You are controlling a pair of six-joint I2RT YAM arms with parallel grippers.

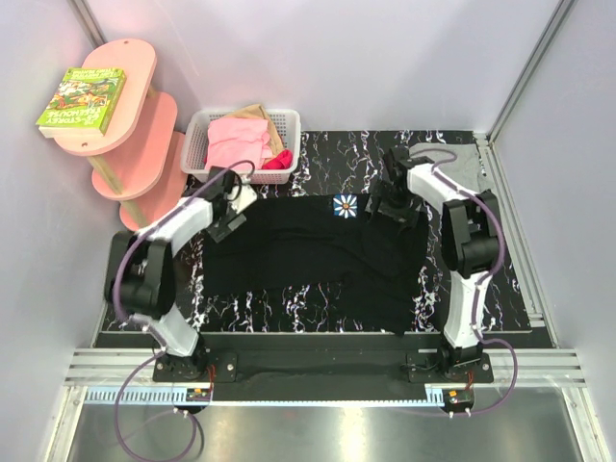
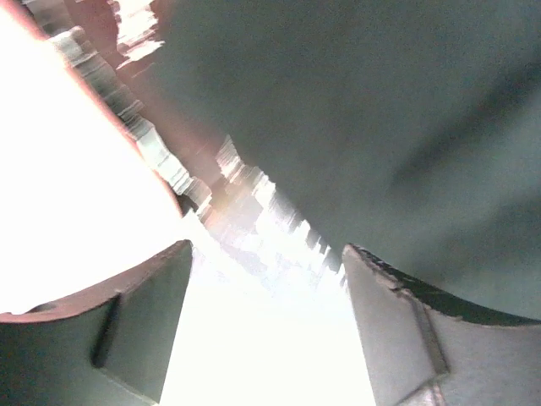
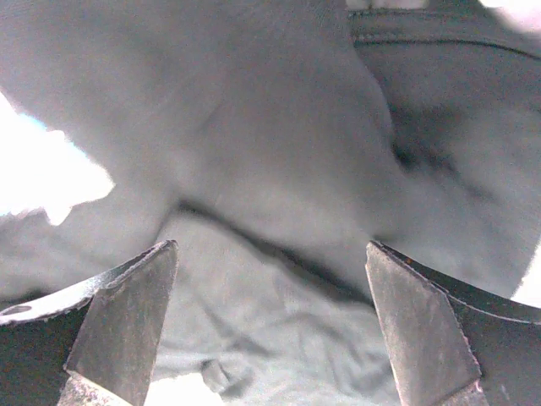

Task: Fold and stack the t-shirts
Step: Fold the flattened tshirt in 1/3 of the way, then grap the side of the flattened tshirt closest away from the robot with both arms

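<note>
On the pink shelf [image 1: 135, 65], green book [image 1: 83, 99], title unreadable, black flower-print t-shirt [image 1: 308, 252]

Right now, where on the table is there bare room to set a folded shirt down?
Bare table shows at the far edge between the basket and the grey t-shirt, and near-left, between the black t-shirt and the table edge. That shirt crowds the middle.

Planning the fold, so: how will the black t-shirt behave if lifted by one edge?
Likely floppy: the black t-shirt lies flat with soft wrinkles, so a lifted edge should drape and sag. Probably light, being thin cloth. It may drag or bunch across the table rather than slide neatly.
</note>
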